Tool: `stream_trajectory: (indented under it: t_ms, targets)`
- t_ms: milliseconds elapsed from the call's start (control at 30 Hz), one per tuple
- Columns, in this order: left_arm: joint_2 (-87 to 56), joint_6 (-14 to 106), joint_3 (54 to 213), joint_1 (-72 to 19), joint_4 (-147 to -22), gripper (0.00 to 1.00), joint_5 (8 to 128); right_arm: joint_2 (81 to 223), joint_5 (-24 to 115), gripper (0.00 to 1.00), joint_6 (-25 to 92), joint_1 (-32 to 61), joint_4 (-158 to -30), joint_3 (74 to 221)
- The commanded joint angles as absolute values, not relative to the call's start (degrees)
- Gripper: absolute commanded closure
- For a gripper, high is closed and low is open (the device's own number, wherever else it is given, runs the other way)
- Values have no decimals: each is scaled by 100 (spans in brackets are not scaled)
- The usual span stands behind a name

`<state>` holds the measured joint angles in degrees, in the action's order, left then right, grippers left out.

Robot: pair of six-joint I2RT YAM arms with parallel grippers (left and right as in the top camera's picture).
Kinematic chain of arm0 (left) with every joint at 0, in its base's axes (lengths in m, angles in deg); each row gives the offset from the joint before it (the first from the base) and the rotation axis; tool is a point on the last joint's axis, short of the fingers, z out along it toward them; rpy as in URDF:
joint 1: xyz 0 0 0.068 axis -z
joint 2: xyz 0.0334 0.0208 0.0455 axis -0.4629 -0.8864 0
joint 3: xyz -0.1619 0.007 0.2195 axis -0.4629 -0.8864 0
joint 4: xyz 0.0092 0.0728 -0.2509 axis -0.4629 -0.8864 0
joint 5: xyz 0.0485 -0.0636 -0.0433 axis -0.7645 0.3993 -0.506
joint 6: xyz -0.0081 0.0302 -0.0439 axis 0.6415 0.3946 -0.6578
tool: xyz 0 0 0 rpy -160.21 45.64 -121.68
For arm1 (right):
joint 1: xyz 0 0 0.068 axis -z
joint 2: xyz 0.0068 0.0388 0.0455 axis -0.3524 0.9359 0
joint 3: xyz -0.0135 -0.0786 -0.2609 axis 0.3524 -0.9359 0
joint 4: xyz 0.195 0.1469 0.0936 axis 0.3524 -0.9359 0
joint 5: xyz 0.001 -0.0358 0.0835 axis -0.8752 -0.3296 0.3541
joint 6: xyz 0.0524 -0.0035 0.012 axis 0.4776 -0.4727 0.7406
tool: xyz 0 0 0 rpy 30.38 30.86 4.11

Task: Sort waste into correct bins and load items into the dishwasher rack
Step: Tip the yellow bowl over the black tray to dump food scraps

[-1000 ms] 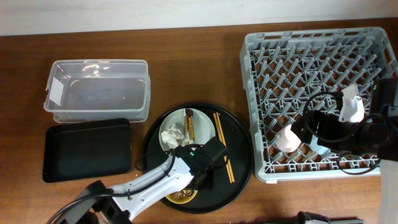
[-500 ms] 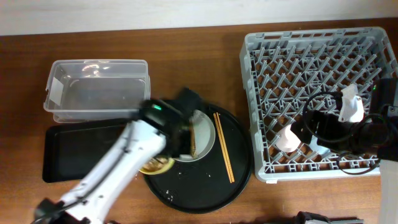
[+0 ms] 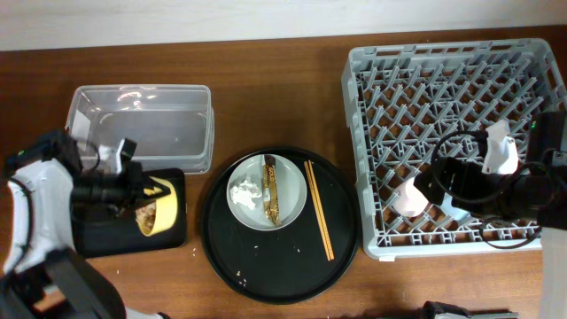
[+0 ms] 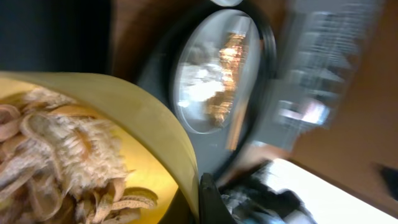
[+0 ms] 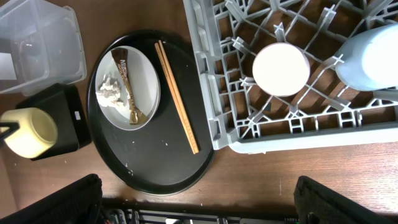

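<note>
wood table [image 3: 283, 97] — bowl's [image 4: 124, 118] scraps [image 4: 56, 155] close-up at left wrist, unseen from right

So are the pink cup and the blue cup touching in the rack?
Apart. Right wrist view shows rack bars between the pink cup and the light-blue cup.

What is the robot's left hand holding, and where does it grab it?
The left hand holds the small yellow bowl by its rim, tilted over the black tray, food scraps inside.
</note>
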<state>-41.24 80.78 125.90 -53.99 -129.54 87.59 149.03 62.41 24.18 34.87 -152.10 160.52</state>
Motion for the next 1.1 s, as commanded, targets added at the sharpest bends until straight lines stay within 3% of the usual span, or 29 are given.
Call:
stream_trajectory:
  t_ms: [0, 333, 633, 700, 800, 867, 933, 967, 1067]
  targets:
    - [-4736, 10432, 12336, -6155, -13466, 100, 10850, 14914, 6270, 1, 2394, 3452, -15195, 16098]
    - [-5285, 11305, 12334, -6647, -14041, 100, 11495, 14914, 6265, 1, 2396, 3452, -15208, 16098]
    - [-5370, 10867, 12334, -6658, -14049, 100, 11456, 14914, 6250, 1, 2394, 3452, -15240, 16098]
    - [-5348, 12369, 12336, -6660, -14622, 100, 11725, 14914, 6248, 1, 2394, 3452, -15280, 16098]
    - [-5414, 11226, 12306, -6724, -14397, 100, 11368, 14914, 6250, 1, 2394, 3452, -15288, 16098]
    - [-5342, 12220, 12295, -6697, -14410, 100, 11598, 14914, 6250, 1, 2394, 3452, -15299, 16098]
    - [-5357, 11484, 12284, -6713, -14421, 100, 11685, 14914, 6250, 1, 2394, 3452, -15313, 16098]
    - [-5318, 12164, 12286, -6706, -14561, 100, 11808, 14914, 6250, 2, 2394, 3452, -15328, 16098]
    - [-5272, 12181, 12286, -6702, -14672, 100, 11714, 14914, 6250, 1, 2394, 3452, -15330, 16098]
